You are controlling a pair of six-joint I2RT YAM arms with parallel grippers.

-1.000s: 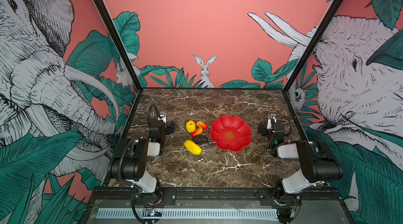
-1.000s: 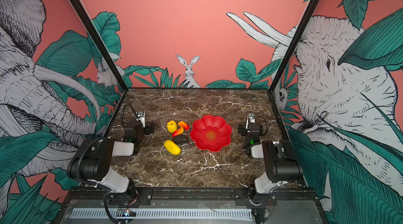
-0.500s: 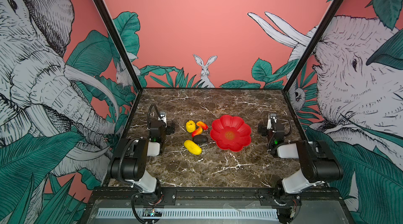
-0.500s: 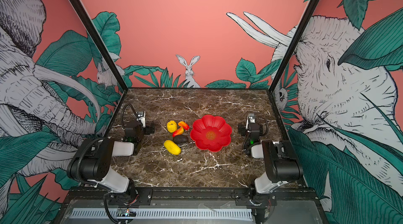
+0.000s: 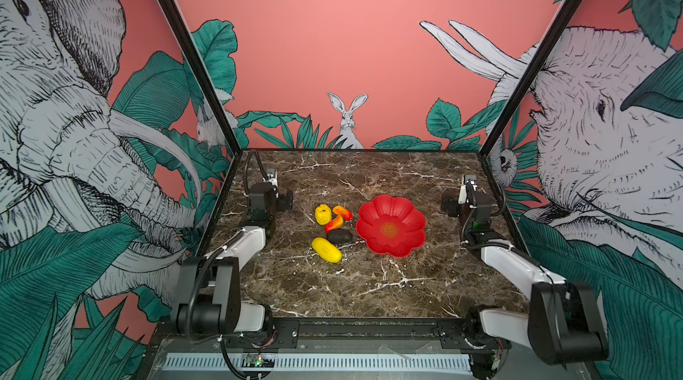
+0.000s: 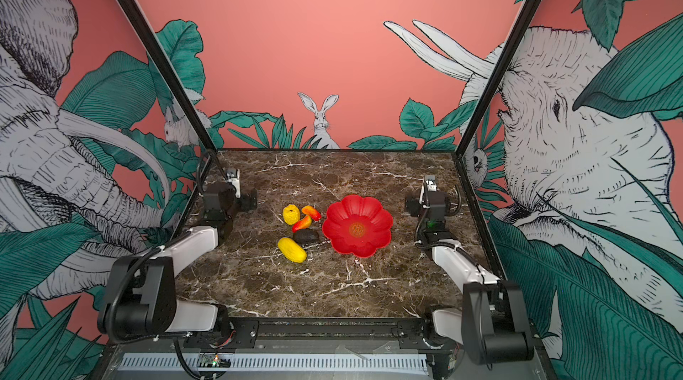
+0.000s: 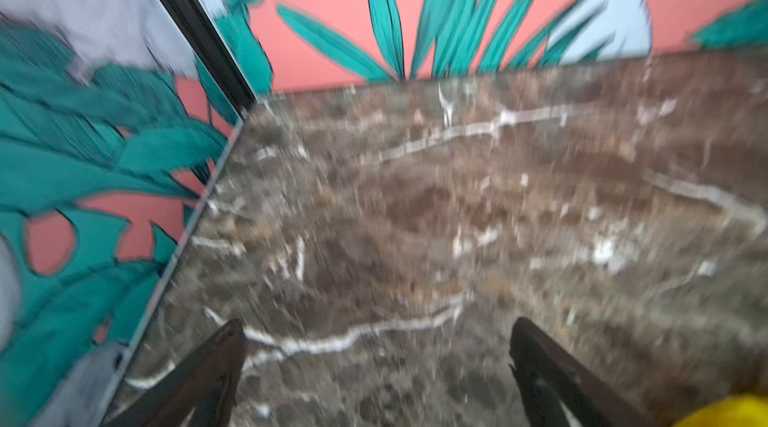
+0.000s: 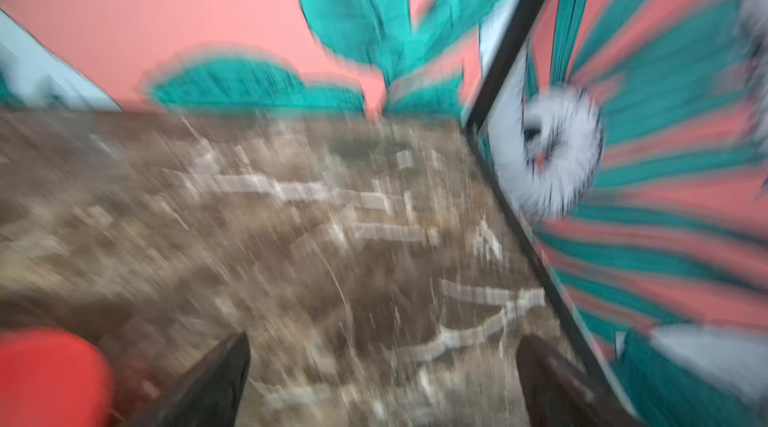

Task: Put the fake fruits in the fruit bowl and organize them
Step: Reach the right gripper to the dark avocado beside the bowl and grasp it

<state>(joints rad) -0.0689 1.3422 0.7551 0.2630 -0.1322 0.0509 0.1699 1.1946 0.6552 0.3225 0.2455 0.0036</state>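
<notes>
- My left gripper [image 7: 376, 333] is wide open and holds nothing. Between its two dark fingers I see only the bare table [image 5: 369, 285].
- My right gripper [image 8: 382, 346] is wide open and empty too.
- My arms sit at the two sides of the table. I think this keeps the middle free, so all the fruits can be seen.
- The fruit bowl [image 5: 391, 226] sits flat near the middle, a bit toward my right arm. Nothing is in it.
- All five fruits lie in a small bunch just beside the bowl, on the side of my left arm. None is in the bowl, so I think the job has not begun.
- The bumpy yellow fruit [image 5: 323, 214] is at the left of the bunch. It is round, so I cannot tell which way it points.
- The back red fruit [image 5: 342, 211] slants from far left to near right.
- The front red fruit [image 5: 333, 223] slants the other way, from near left to far right.
- The black fruit [image 5: 339, 236] lies longways from left to right, just beside the bowl's rim.
- The smooth yellow fruit [image 5: 326, 249] is nearest to me. Its long way runs from far left to near right.
- I think my fingers should close across a fruit's short way, not along its long way.
</notes>
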